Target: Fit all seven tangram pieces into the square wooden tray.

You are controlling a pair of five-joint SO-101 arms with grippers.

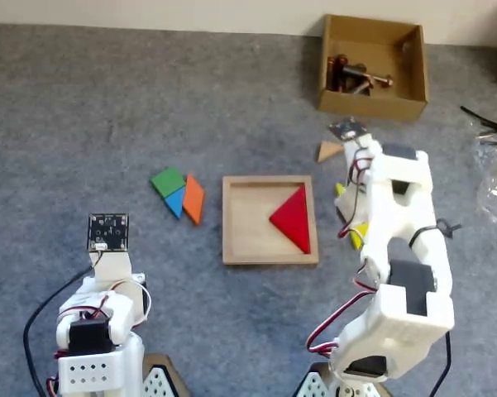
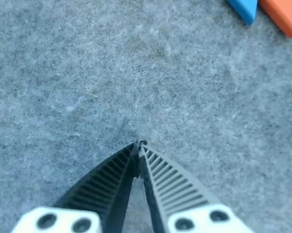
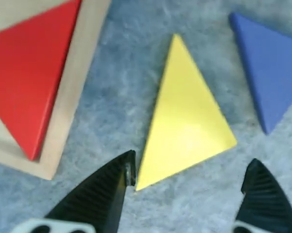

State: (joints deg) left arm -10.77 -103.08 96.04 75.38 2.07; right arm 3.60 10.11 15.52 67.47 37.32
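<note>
Grey felt (image 1: 83, 99); red triangle (image 1: 293, 219) seemingly points left.

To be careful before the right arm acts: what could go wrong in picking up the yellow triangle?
1. The open right pincer has one fingertip at the yellow triangle's corner; closing may spin the flat piece rather than grip it.
2. The tray's rim lies close beside it, so a descending finger might nudge the tray.

The left hand (image 2: 138, 145) hangs closed over carpet (image 2: 111, 73), blue piece (image 2: 244, 7) beside orange piece (image 2: 284, 14).
</note>
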